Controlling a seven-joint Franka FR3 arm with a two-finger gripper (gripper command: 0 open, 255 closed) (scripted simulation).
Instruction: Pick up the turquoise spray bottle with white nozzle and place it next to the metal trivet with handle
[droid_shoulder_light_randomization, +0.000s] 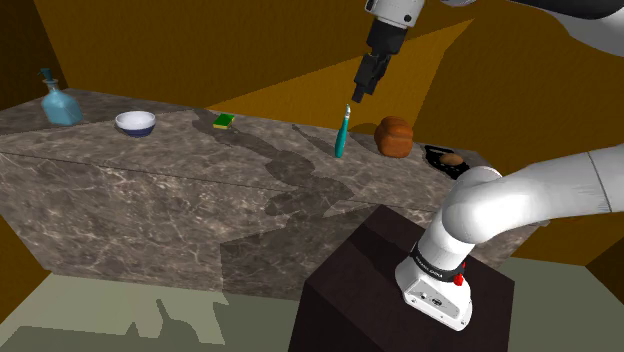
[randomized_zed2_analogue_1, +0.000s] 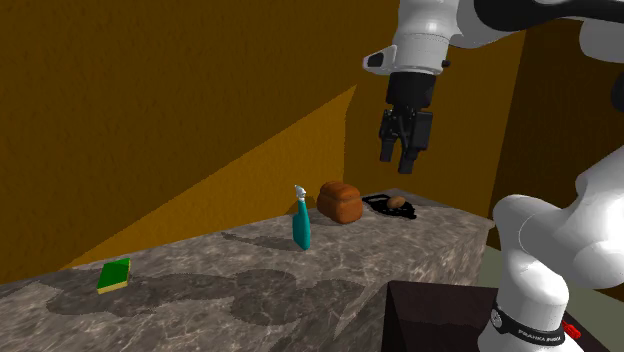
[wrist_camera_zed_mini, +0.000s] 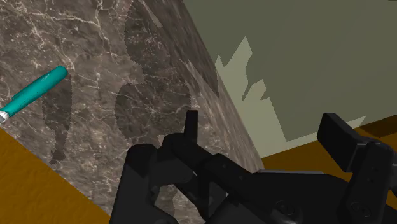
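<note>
The turquoise spray bottle (droid_shoulder_light_randomization: 341, 133) with a white nozzle stands upright on the marble counter (droid_shoulder_light_randomization: 200, 160), near its back edge. It is also in the second exterior view (randomized_zed2_analogue_1: 301, 227) and the wrist view (wrist_camera_zed_mini: 35, 91). The dark trivet with handle (droid_shoulder_light_randomization: 443, 157) (randomized_zed2_analogue_1: 388, 206) lies at the counter's end beyond a brown loaf (droid_shoulder_light_randomization: 394, 136) (randomized_zed2_analogue_1: 340, 201), and a small brown thing rests on it. My gripper (droid_shoulder_light_randomization: 360, 92) (randomized_zed2_analogue_1: 403, 151) (wrist_camera_zed_mini: 264, 130) hangs open and empty well above the counter, higher than the bottle and a little toward the loaf.
A green sponge (droid_shoulder_light_randomization: 224, 121) (randomized_zed2_analogue_1: 114, 275), a white bowl (droid_shoulder_light_randomization: 135, 123) and a blue glass bottle (droid_shoulder_light_randomization: 60, 104) sit further along the counter at the shoulder view's left. The dark stand (droid_shoulder_light_randomization: 400, 290) is at the front. An ochre wall backs the counter.
</note>
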